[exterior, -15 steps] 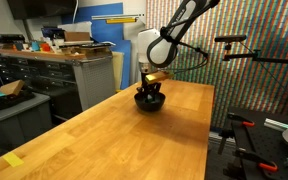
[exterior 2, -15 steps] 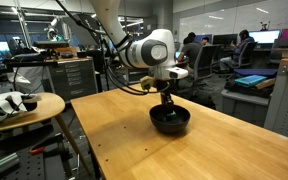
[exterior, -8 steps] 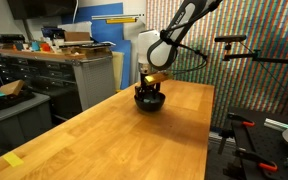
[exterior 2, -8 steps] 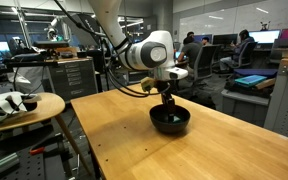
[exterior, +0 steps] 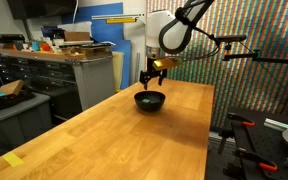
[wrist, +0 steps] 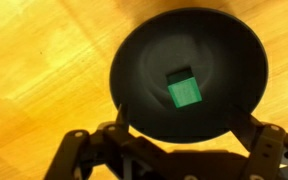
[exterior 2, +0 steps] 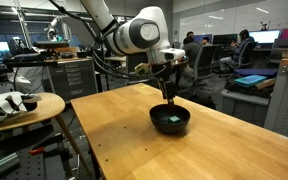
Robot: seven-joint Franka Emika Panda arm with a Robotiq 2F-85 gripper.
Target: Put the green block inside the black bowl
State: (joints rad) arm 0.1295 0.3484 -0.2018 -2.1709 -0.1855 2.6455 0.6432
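- Green block [wrist: 185,92] lies flat on the floor of the black bowl [wrist: 134,50], a little right of centre in the wrist view.
- My gripper [exterior 2: 170,98] hangs just above the bowl, fingers spread apart and holding nothing.
- The bowl sits on a bare wooden table [exterior: 104,135]; a yellow tape strip [exterior: 14,160] marks its lower left corner.
- A grey drawer cabinet [exterior: 44,75] stands at left, and a round side table [exterior 2: 29,105] at left in an exterior view.
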